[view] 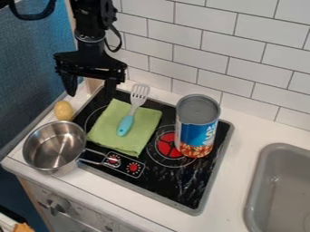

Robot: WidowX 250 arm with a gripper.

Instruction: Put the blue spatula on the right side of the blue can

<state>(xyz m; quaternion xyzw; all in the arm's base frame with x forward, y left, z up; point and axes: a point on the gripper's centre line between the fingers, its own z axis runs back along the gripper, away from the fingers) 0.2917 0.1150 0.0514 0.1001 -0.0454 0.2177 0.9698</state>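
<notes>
Got a steel saucepan (53, 144) beside the stove (180, 183), a yellow potato (63, 110) near it, plus a green cloth (112, 124) on the stove.

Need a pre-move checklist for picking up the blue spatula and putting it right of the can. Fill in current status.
1. Gripper open and empty: ok.
2. Spatula uncovered: ok, lies on the green cloth, nothing on top of it.
3. Gripper lined up with the spatula: not ok, it hangs off toward the view's upper left.
4. Can upright: ok, stands on the stovetop.
5. Room right of the can: ok, bare counter between stovetop and sink.
6. Fingers can close on the spatula without pinching cloth: cannot tell.
</notes>
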